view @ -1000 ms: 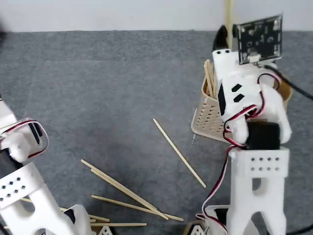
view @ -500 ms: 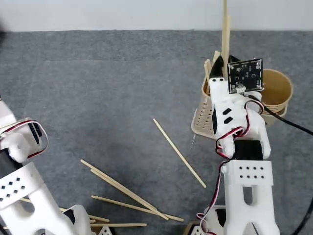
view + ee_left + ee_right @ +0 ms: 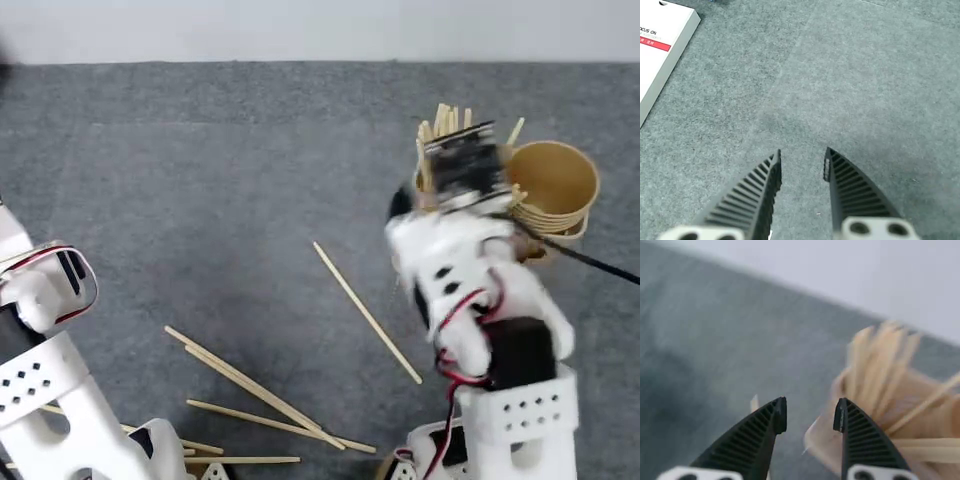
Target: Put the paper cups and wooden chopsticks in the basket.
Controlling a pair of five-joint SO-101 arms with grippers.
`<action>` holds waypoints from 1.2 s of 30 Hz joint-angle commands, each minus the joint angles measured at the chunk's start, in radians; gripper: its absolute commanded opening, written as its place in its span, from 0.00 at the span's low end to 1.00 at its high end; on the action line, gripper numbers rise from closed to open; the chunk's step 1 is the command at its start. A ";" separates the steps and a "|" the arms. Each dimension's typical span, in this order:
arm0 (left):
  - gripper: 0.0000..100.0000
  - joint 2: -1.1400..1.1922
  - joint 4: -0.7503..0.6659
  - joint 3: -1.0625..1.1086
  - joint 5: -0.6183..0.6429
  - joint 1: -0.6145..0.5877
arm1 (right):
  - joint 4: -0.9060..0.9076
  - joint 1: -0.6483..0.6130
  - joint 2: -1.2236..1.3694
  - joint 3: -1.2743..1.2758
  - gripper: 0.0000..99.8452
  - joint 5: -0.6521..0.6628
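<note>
High view. We see the grey felt-covered bench (image 3: 200, 180) with the two white arms at its near edge: the left arm (image 3: 40, 390) low at one corner, the right arm (image 3: 470, 300) over the beige perforated plastic basket (image 3: 822, 437). A bundle of pale wooden chopsticks (image 3: 445, 122) stands upright in the basket, tips fanned out above the arm's camera board. Just beside the bundle sits a nested stack of brown paper cups (image 3: 558, 185), mouth up; the arm hides whether it stands inside the basket.

Loose chopsticks lie flat on the felt, well apart from the basket – one single stick (image 3: 366, 312) lying slantwise near the right arm, and a crossed cluster of sticks (image 3: 255, 395) between the two arm bases.

Left wrist view. The left arm's jaws are spread and hold nothing, above bare felt; a flat white box (image 3: 660, 47) lies farther off at the edge.

Right wrist view. The right arm's jaws are parted with nothing between them – one tip over the felt, the other in front of the basket wall, with the chopstick bundle just behind.
</note>
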 commanded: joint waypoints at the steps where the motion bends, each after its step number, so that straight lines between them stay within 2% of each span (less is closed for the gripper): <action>1: 0.14 -0.031 0.008 -0.015 -0.006 -0.051 | 0.153 -0.147 0.010 -0.021 0.17 -0.017; 5: 0.14 -0.031 -0.005 -0.016 -0.006 -0.112 | 0.205 -0.329 0.073 0.081 0.17 -0.028; 11: 0.14 -0.031 -0.006 -0.012 -0.008 -0.137 | 0.145 -0.570 0.225 0.218 0.17 -0.117; 18: 0.14 -0.031 -0.006 -0.010 -0.008 -0.137 | 0.025 -0.737 0.412 0.247 0.17 -0.198; 27: 0.14 -0.031 -0.006 -0.010 -0.008 -0.137 | -0.176 -0.842 0.710 0.247 0.17 -0.232; 36: 0.14 -0.031 -0.006 -0.010 -0.008 -0.137 | -0.302 -0.829 0.886 0.241 0.17 -0.226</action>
